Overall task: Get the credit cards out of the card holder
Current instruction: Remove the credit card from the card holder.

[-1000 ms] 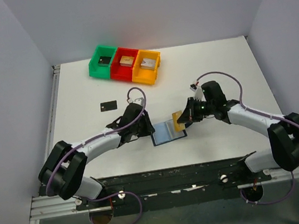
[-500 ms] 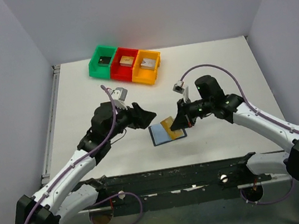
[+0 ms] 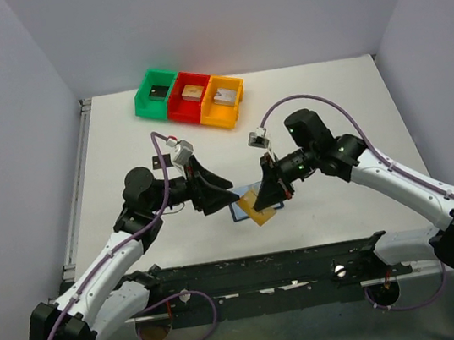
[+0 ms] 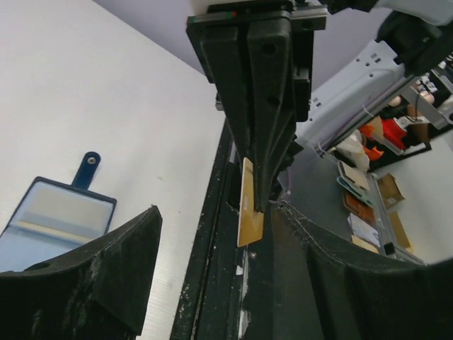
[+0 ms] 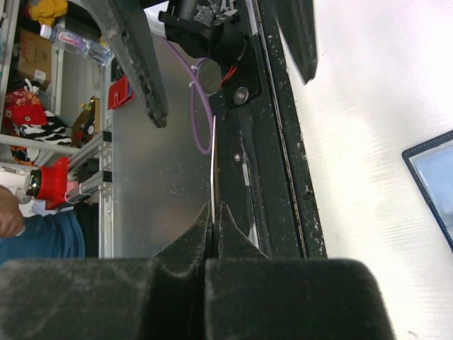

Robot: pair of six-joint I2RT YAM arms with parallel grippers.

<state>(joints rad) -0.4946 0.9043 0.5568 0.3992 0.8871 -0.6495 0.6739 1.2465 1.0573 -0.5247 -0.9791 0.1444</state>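
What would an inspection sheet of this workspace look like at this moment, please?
Surface: white table, no spills seen.
Job's things: card holder lies open on the table; one tan-gold card is held in the air apart from it. Other cards: a black one flat on the table, left of the holder.
Clutter: green, red and orange bins at the far edge, a small block in each.
Grippers: right gripper shut on the card; left gripper open, empty, facing it.
Cables: purple cable loops over each arm.
Surroundings: plain walls; cluttered shelves beyond the table front.

Tan-gold card (image 3: pixel 257 212); navy card holder (image 3: pixel 237 212), paler blue inside.
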